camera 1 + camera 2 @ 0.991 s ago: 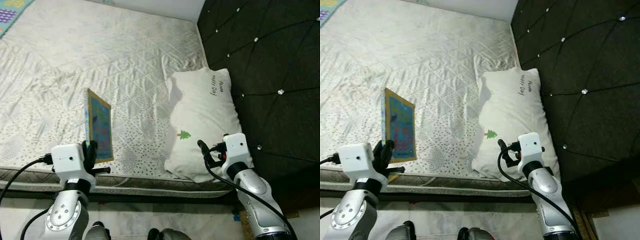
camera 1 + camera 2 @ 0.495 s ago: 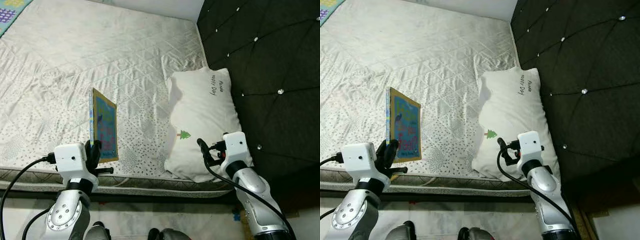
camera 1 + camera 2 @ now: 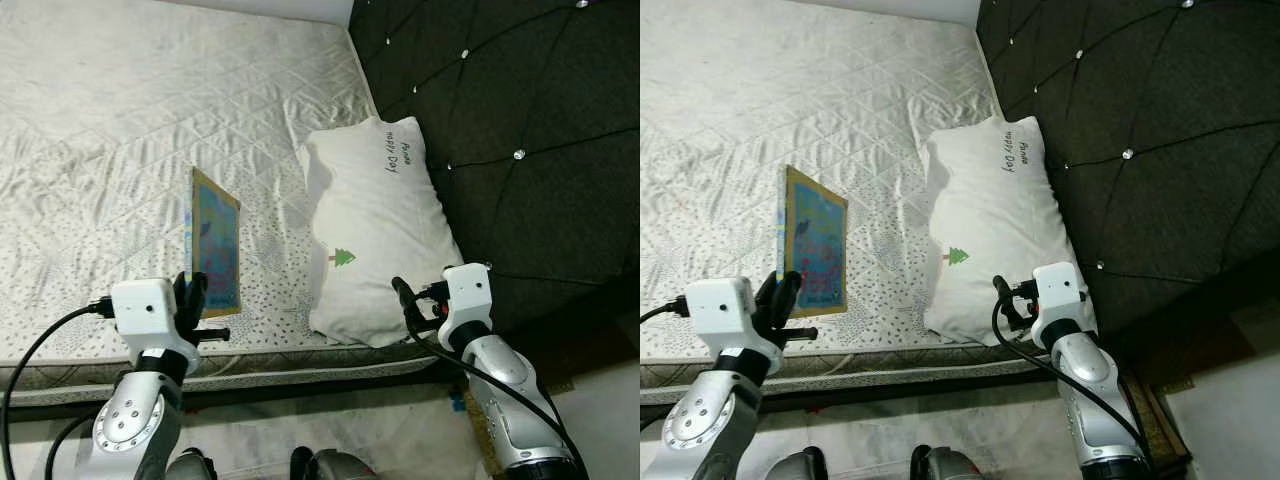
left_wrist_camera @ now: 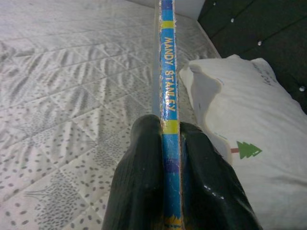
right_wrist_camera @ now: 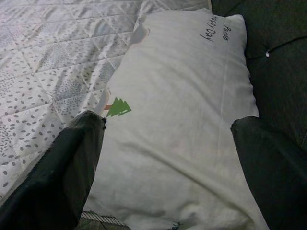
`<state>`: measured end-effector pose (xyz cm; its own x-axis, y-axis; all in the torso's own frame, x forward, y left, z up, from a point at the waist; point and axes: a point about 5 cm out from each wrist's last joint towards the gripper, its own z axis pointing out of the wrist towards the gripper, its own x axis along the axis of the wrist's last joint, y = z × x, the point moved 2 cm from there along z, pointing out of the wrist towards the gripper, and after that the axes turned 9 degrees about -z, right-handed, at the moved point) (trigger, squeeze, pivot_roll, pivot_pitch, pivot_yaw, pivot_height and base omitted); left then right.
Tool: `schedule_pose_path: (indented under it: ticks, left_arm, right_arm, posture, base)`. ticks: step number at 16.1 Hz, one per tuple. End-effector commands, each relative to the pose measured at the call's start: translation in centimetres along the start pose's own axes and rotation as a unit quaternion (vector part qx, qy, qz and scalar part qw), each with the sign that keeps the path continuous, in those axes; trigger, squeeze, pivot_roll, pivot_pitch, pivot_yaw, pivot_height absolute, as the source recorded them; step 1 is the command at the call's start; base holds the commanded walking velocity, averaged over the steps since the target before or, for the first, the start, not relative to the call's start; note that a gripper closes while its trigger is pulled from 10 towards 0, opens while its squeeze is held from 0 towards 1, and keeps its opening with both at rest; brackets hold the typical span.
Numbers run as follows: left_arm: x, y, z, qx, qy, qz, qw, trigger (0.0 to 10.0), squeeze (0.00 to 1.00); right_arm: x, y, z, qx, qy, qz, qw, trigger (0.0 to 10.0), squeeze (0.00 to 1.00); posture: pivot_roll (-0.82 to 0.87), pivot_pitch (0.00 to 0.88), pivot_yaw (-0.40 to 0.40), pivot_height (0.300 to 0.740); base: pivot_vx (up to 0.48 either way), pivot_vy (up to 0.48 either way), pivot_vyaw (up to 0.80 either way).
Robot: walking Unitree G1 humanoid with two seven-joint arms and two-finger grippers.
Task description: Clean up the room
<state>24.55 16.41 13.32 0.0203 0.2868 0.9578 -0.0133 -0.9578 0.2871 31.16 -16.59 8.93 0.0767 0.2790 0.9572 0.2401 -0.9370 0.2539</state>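
A: What has the left claw (image 4: pixel 170 191) got?

B: A thin picture book (image 3: pixel 214 243), clenched by its lower edge. It stands upright on edge above the near edge of the bed (image 3: pixel 120 120), cover turned toward the pillow (image 3: pixel 375 235). In the left wrist view the blue spine reads "MANDY STANLEY", with a black finger (image 4: pixel 139 182) pressed on each side.

A: And the right claw (image 3: pixel 415 305)?

B: Released, fingers spread wide and holding nothing. It hovers at the near edge of the bed, just over the pillow's near end. One finger (image 5: pixel 62 172) sits toward the mattress side, the other toward the headboard (image 3: pixel 500 90).

A: Where does the pillow lie?

B: At the near corner of the bed beside the dark tufted headboard, lying lengthwise along it. It is white, with a small green tree (image 3: pixel 344 257) printed near its mattress-side edge and dark handwriting at its far end. The book is just beside it, apart.

A: The bed itself?

B: A pale quilted mattress cover, rumpled.
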Motion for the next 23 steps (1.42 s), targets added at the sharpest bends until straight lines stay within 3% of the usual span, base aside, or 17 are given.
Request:
schedule_pose_path:
  ticks: [1, 3, 4, 5, 12, 23]
  left_arm:
    - [0.2, 0.2, -0.1, -0.004, 0.008, -0.001, 1.0, 10.0, 0.0]
    - [-0.5, -0.5, 0.0, 0.003, -0.01, -0.005, 1.0, 10.0, 0.0]
    - [-1.2, -0.3, 0.2, -0.017, -0.042, -0.008, 0.999, 10.0, 0.0]
    - [-1.2, -0.1, 0.3, -0.027, -0.044, -0.013, 0.999, 10.0, 0.0]
    - [0.1, -0.5, 0.4, -0.02, -0.016, -0.02, 0.999, 10.0, 0.0]
    - [0.6, -1.5, 0.5, 0.025, 0.005, 0.005, 1.0, 10.0, 0.0]
  right_arm:
    - [-0.6, 0.5, -0.2, -0.005, -0.009, 0.0, 1.0, 10.0, 0.0]
    - [-0.5, 0.5, -0.2, -0.003, -0.006, -0.002, 1.0, 10.0, 0.0]
    - [-0.4, 0.6, -0.3, -0.006, -0.004, -0.003, 1.0, 10.0, 0.0]
    - [-0.3, 0.7, -0.4, -0.007, -0.003, -0.003, 1.0, 10.0, 0.0]
    - [-0.3, 0.9, -1.1, -0.003, -0.001, 0.002, 1.0, 10.0, 0.0]
    - [-0.1, 0.7, -0.9, 0.005, -0.001, 0.003, 1.0, 10.0, 0.0]
  posture:
    - [0.02, 0.183, -0.176, 0.74]
    - [0.02, 0.179, -0.175, 0.74]
    - [0.01, 0.183, -0.175, 0.74]
    - [0.01, 0.186, -0.174, 0.74]
    - [-0.01, 0.22, -0.18, 0.74]
    - [-0.01, 0.224, -0.181, 0.611]
  base:
    - [0.0, 0.0, 0.0]
    - [0.0, 0.0, 0.0]
    - [0.0, 0.0, 0.0]
    - [0.0, 0.0, 0.0]
    - [0.0, 0.0, 0.0]
    - [0.0, 0.0, 0.0]
